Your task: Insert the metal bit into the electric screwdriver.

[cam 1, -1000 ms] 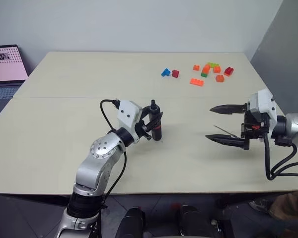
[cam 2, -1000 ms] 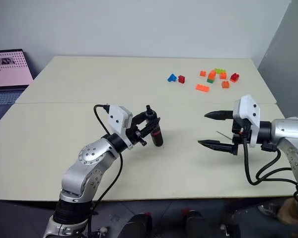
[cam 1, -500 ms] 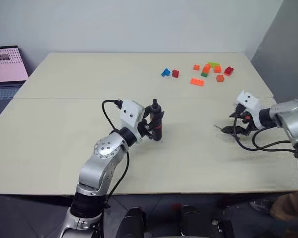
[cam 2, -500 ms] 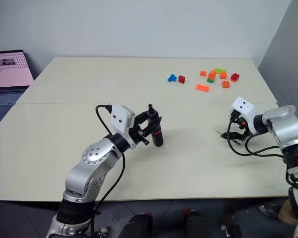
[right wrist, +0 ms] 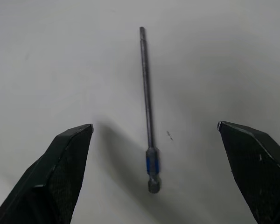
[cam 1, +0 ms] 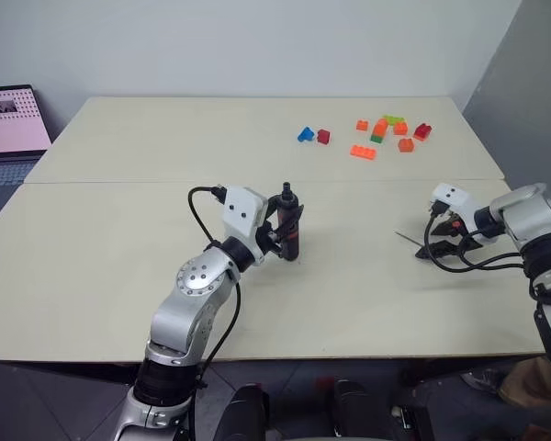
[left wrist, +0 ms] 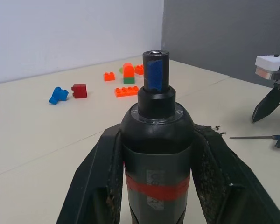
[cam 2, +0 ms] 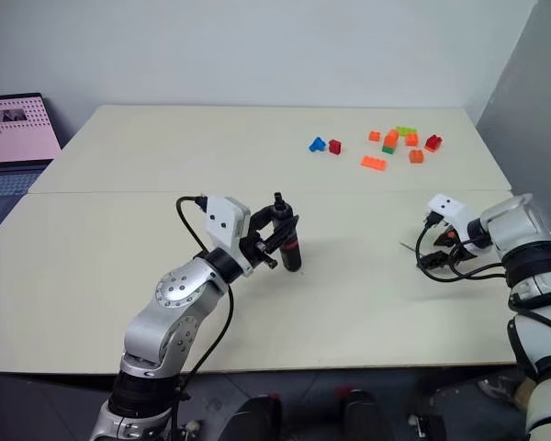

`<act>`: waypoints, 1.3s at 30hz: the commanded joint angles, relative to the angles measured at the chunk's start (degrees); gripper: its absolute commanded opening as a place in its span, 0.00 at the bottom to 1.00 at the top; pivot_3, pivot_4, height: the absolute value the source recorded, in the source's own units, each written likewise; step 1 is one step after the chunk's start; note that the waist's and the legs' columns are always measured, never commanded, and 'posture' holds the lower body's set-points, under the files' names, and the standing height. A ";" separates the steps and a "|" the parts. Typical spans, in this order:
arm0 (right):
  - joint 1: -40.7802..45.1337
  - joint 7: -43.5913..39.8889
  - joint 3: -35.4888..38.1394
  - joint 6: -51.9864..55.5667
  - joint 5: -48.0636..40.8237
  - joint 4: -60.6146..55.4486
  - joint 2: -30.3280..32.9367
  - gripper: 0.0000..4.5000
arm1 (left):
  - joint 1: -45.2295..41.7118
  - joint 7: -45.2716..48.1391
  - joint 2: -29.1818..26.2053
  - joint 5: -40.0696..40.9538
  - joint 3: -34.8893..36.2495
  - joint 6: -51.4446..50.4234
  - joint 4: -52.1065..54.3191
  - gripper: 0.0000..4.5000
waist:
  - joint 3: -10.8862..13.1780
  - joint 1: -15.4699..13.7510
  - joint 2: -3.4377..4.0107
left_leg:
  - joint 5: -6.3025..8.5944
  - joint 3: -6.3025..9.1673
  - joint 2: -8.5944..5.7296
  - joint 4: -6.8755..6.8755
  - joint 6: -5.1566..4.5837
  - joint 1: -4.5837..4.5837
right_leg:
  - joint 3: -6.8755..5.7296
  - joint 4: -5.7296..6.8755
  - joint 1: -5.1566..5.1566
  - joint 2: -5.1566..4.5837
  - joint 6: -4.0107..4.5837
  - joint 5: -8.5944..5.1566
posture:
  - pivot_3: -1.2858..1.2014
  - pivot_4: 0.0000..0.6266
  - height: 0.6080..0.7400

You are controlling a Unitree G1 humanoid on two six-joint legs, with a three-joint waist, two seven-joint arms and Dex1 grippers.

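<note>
Since the earlier frames the right claw (right wrist: 151, 135) has been lowered from mid-air to the beige worktop (cam 1: 119, 248), its jaws wide astride the thin grey metal bit (right wrist: 147, 112), lying ungrasped; pickup is judged imminent. The left claw (left wrist: 156, 172) is seen clamped on the upright black red-banded electric screwdriver (left wrist: 156, 140), socket facing up in the left wrist view.
</note>
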State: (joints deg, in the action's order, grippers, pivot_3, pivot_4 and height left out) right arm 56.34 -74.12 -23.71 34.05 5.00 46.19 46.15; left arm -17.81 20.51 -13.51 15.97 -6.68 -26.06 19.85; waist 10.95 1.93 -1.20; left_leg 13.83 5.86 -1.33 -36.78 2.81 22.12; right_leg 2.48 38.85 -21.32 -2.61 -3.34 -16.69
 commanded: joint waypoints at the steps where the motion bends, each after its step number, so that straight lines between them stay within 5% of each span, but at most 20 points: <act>1: 2.47 -1.16 0.79 -0.87 1.23 2.87 -1.02 0.74 | 1.23 -0.61 -0.15 -0.91 -0.09 -1.63 -1.33 0.37 | 0.00 -0.01 0.00 | 0.00 0.00 0.00 0.00 0.00 0.00 | 0.01 0.00 0.00 0.00 0.00 0.00 | 0.52 0.24 1.00; 15: 3.00 0.42 1.81 -5.32 4.42 7.82 -3.48 0.00 | 1.28 -0.79 -0.77 -1.94 -0.14 -1.64 -1.03 0.37 | -0.01 -0.04 0.01 | 0.00 0.05 0.00 0.00 0.01 -0.02 | -0.04 -0.01 0.05 0.00 0.00 0.00 | 0.52 0.24 1.00; 24: 1.70 7.30 13.82 -0.83 -2.93 -1.86 -4.33 0.00 | -0.71 1.48 -6.27 -3.76 0.79 -0.61 1.25 0.37 | 0.01 0.99 0.04 | 0.00 0.01 0.04 0.05 0.01 -0.07 | 0.02 0.02 0.02 0.05 -0.01 0.00 | 0.52 0.24 1.00; 33: -10.22 17.36 35.64 6.80 -23.10 -36.90 -13.58 0.00 | -4.62 4.33 -3.93 0.45 -1.29 0.80 4.92 0.37 | 0.02 0.72 0.06 | 0.00 0.24 0.05 0.08 0.02 0.47 | -0.14 0.03 -0.38 0.06 0.02 0.01 | 0.52 0.24 1.00; 39: -13.49 21.00 41.17 8.71 -34.77 -50.22 -19.08 0.00 | -8.40 9.97 -4.01 4.80 -0.32 0.62 3.78 0.37 | 0.05 -0.28 0.08 | -0.01 0.22 0.02 -0.05 0.03 0.98 | -0.12 0.07 -0.83 -0.12 -0.02 0.06 | 0.52 0.24 1.00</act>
State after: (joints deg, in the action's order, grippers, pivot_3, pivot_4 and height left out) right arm 42.81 -54.60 14.96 42.25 -25.89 0.77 27.26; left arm -24.54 28.70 -17.78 18.03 -8.55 -26.05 21.53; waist 11.00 1.65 -1.12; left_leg 13.82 6.08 -1.31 -36.82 2.84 23.10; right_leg 2.35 38.91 -22.15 -2.78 -3.36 -16.63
